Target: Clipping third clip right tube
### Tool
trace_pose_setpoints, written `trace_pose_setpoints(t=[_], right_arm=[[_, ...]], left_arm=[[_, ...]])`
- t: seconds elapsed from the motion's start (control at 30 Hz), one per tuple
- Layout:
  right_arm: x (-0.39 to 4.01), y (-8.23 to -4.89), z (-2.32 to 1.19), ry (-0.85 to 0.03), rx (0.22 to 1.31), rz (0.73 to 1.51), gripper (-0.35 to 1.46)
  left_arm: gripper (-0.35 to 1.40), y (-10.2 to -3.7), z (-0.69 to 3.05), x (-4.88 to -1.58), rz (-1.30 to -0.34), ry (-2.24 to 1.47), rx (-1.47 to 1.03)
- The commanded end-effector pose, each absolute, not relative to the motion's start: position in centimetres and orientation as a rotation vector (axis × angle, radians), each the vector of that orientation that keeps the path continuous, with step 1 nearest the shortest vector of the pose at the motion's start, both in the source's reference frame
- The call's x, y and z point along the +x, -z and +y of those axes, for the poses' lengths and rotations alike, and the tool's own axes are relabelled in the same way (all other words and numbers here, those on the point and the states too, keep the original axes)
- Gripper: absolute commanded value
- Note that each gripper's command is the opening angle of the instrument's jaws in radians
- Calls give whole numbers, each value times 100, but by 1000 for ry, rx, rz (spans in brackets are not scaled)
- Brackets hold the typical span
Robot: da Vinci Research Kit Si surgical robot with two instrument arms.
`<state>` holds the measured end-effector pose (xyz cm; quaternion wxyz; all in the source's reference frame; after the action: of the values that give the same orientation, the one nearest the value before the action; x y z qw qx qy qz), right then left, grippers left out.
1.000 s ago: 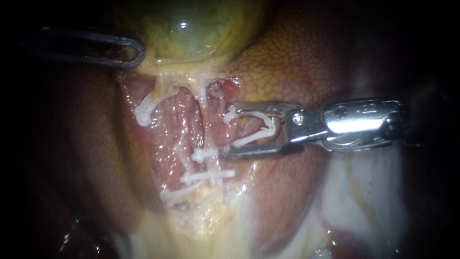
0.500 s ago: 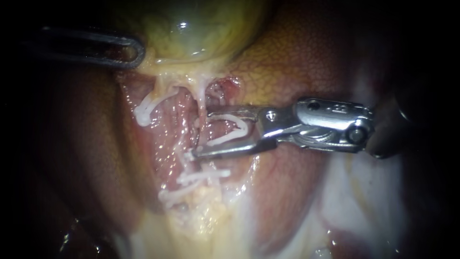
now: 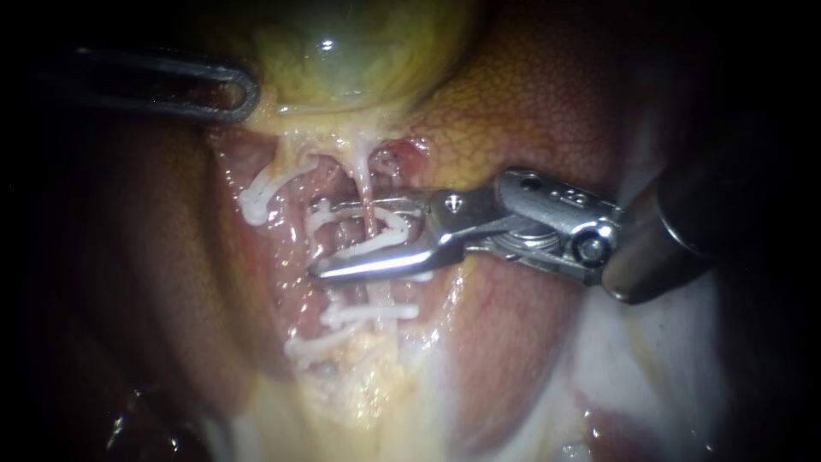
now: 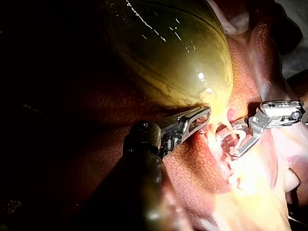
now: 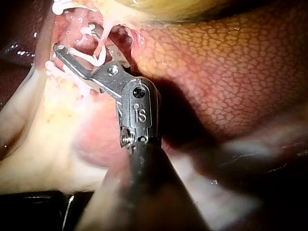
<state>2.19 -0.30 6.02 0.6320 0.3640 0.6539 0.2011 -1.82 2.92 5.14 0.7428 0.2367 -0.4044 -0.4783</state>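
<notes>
Now: right instrument [image 3: 316, 239] jaws wide, holding an open white clip [image 3: 386, 235] astride the right tube [image 3: 365, 181]. Tube runs down from gallbladder [image 3: 342, 51]; jaws lie crosswise to it, above 2 placed clips [image 3: 369, 312]. Left instrument [image 3: 244, 92] well apart.

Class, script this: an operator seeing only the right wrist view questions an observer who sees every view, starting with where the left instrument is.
Operator: Where is my left instrument?
Observer: In the endoscope view the left instrument rests at the gallbladder's lower edge, apart from the right instrument.
Operator: Any clips placed?
Observer: Two white clips lie across the tissue just below the open clip you carry.
Operator: And the gallbladder?
Observer: The left wrist view shows it bulging and glossy beyond the left instrument.
</notes>
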Motion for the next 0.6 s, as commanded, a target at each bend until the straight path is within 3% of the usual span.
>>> trace_pose_setpoints(t=[0.03,0.3,0.6], right_arm=[[219,-601,-30,-460,837,1510,45],[217,-578,-22,-470,870,1597,45],[213,-553,-11,-485,882,1601,44]], left_arm=[[-35,-514,292,-182,-886,1048,519],[-35,-514,293,-182,-886,1048,519],[-35,-514,292,-181,-886,1048,519]])
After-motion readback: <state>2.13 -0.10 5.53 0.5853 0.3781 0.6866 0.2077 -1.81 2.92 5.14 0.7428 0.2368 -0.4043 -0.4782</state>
